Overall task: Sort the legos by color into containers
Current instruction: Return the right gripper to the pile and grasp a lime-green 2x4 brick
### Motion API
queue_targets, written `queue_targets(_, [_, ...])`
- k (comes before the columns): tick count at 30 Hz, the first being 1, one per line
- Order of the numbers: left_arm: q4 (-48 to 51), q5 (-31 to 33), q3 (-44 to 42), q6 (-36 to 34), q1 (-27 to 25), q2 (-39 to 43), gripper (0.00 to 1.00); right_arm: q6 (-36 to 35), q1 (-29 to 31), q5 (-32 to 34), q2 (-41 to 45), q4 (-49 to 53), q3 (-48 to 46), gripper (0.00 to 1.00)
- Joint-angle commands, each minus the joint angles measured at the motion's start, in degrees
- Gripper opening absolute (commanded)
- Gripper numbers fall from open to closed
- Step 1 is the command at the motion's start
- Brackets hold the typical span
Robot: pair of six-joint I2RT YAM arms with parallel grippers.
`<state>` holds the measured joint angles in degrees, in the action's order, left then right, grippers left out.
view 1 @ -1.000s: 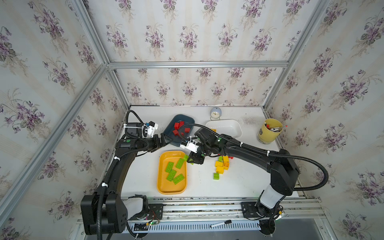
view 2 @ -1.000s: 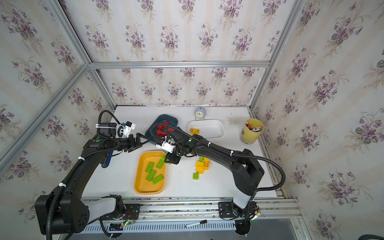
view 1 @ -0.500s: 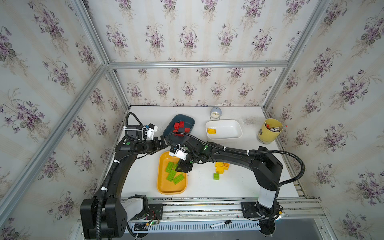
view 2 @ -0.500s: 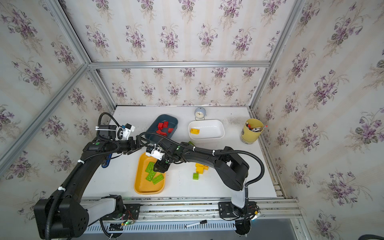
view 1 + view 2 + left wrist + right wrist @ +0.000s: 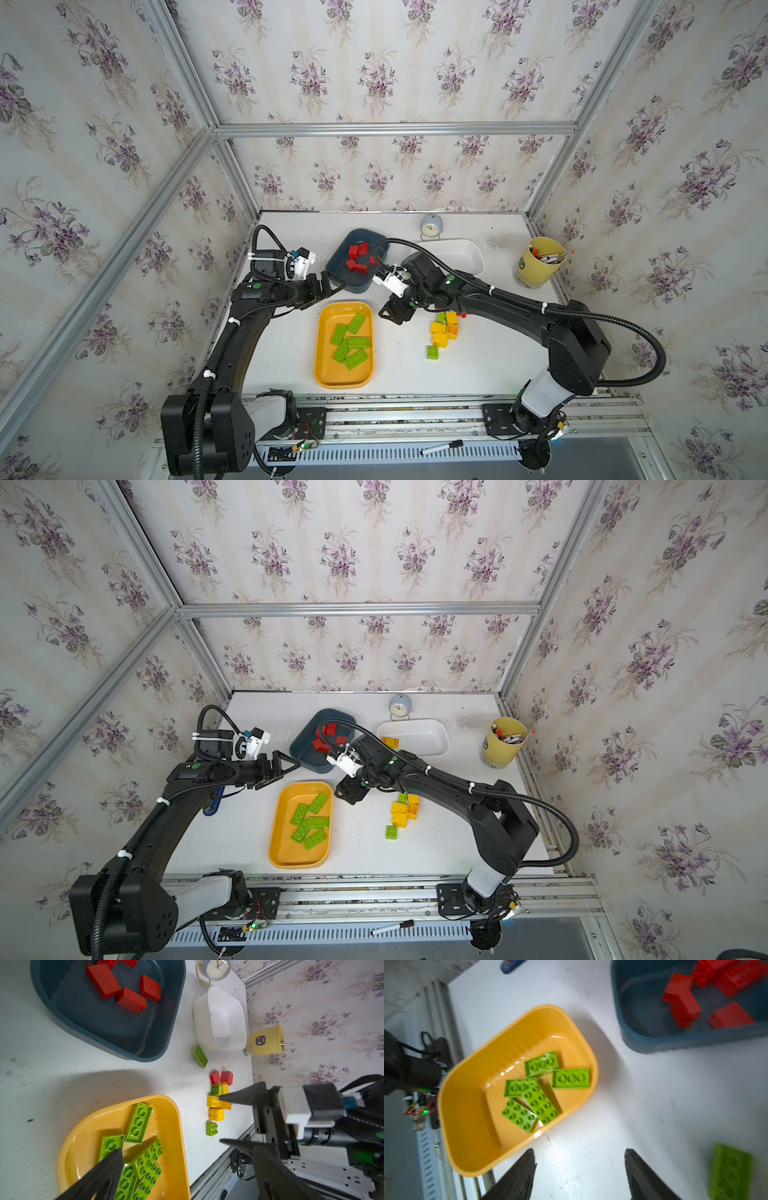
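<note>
Several green legos [image 5: 351, 340] lie in the yellow-orange tray [image 5: 324, 374] [image 5: 467, 1105]. Red legos [image 5: 357, 259] sit in the dark blue-grey tray [image 5: 347, 280] [image 5: 99, 1028]. The white tray [image 5: 432, 746] holds one yellow lego [image 5: 390, 742]. Loose yellow, green and red legos [image 5: 442, 332] [image 5: 216, 1103] cluster on the table, with a green oblong one [image 5: 200, 1056] [image 5: 729, 1174] apart. My right gripper [image 5: 392, 313] [image 5: 579, 1152] hangs open and empty between the yellow-orange tray and the cluster. My left gripper [image 5: 324, 286] [image 5: 188, 1150] is open and empty at the dark tray's near corner.
A round yellow pen cup [image 5: 536, 262] stands at the back right. A small clock [image 5: 431, 226] is behind the white tray. A blue object [image 5: 212, 806] lies under the left arm. The table's front edge meets a metal rail [image 5: 395, 409].
My right gripper carried a green lego over the yellow-orange tray, opened, and drew back to the right. That lego now lies in the tray. The left arm barely moved.
</note>
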<state>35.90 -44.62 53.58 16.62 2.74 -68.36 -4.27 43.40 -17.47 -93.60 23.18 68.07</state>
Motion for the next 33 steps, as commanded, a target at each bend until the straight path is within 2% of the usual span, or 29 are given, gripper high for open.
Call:
queue_targets(1, [0.1,-0.4,0.4,-1.0,0.1,-0.3,0.99,1.4,-3.1,7.8,0.9,4.2,-1.6,0.72])
queue_targets(7, [0.2,-0.5,0.6,-0.9,0.1,-0.4,0.99,3.4,-6.0,20.6,-1.6,1.9,-3.8,0.76])
queue_targets(10, [0.2,-0.4,0.5,-0.9,0.2,0.0,0.99,4.6,-7.1,23.2,-4.5,1.8,-2.7,0.76])
queue_targets(17, [0.2,-0.4,-0.1,-1.1,0.1,0.3,0.99,7.0,-8.8,24.4,-10.2,-1.1,-0.8,0.76])
queue_targets(22, [0.1,-0.5,0.1,-1.2,0.1,0.3,0.99,8.1,-9.1,21.4,-13.2,-3.9,0.0,0.75])
queue_targets(29, [0.1,-0.4,-0.2,-1.3,0.1,0.2,0.99,7.2,-9.3,24.1,-16.0,-3.7,1.8,0.73])
queue_targets(33, [0.2,-0.4,-0.4,-1.3,0.1,0.2,0.99,7.5,-9.7,21.6,-17.8,-3.3,3.0,0.71])
